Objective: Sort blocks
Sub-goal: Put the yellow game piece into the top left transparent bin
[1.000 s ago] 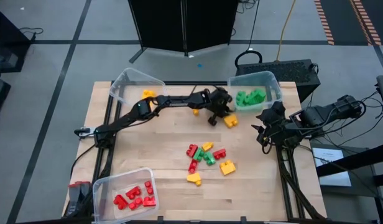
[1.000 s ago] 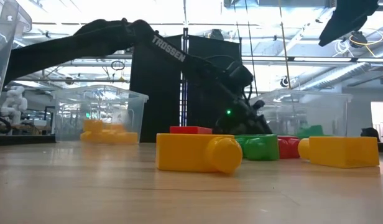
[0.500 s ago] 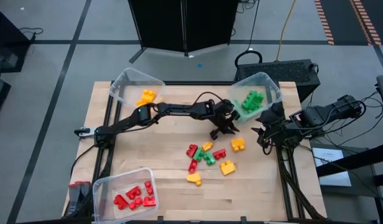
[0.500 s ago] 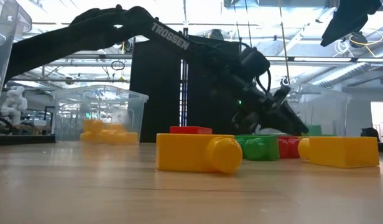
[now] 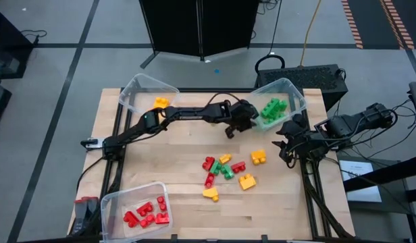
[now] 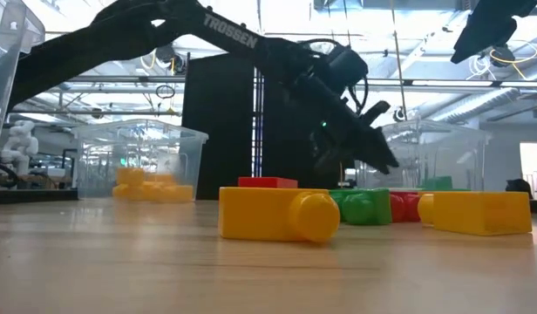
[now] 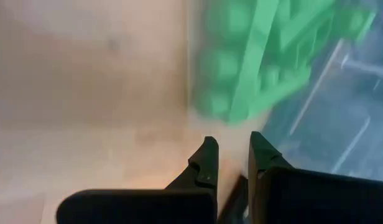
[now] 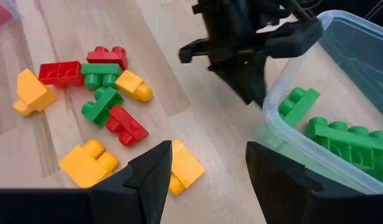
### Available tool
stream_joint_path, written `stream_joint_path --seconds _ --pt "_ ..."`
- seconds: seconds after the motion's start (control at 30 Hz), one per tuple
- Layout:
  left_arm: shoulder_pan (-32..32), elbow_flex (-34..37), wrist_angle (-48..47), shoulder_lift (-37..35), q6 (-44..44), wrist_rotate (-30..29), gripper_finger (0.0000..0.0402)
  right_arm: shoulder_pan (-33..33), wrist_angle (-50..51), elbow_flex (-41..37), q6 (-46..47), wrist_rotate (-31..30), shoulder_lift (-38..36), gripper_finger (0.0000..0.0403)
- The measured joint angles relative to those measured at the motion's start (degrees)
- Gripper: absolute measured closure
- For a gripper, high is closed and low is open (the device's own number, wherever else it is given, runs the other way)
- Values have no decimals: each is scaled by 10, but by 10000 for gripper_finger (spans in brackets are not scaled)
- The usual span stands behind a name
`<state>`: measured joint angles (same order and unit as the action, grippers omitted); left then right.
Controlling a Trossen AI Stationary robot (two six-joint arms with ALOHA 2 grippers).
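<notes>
On my table: left gripper (image 5: 234,128), jaws together and empty, raised just beside the bin of green blocks (image 5: 271,108); right gripper (image 5: 283,144), jaws apart and empty, waiting at the right edge; loose red, yellow and green blocks (image 5: 225,169) clustered mid-table, one yellow block (image 5: 258,157) near them.

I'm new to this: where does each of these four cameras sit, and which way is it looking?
High view: overhead, straight down on the table; both arms show.
Low view: at tabletop height, level past a yellow block; the left arm shows.
Left wrist view: on the left arm, past the left gripper at the green blocks.
Right wrist view: past the open right gripper.
All share the green-block bin.
</notes>
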<state>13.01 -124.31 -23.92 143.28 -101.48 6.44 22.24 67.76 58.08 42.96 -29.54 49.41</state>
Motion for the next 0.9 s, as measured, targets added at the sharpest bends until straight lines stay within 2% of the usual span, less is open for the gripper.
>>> stream_joint_path --seconds 0.27,0.4,0.47,0.6,0.73,0.83,0.9 --pt "25 0 26 0 -2 -111 401 0 1 0 -6 -6 0 202" --pt "41 0 28 0 0 -130 401 0 4 0 -8 -6 0 202" --pt "50 0 27 0 4 -110 401 0 7 0 -11 -6 0 202" --pt "60 0 35 -3 58 9 401 0 13 0 -23 -5 0 202" --pt "35 0 -20 -29 103 116 401 0 15 0 -46 -2 0 202" --pt "20 0 -104 -68 151 138 401 0 15 0 -59 0 0 202" --pt "18 0 -166 -96 196 113 401 0 14 0 -61 0 0 202"
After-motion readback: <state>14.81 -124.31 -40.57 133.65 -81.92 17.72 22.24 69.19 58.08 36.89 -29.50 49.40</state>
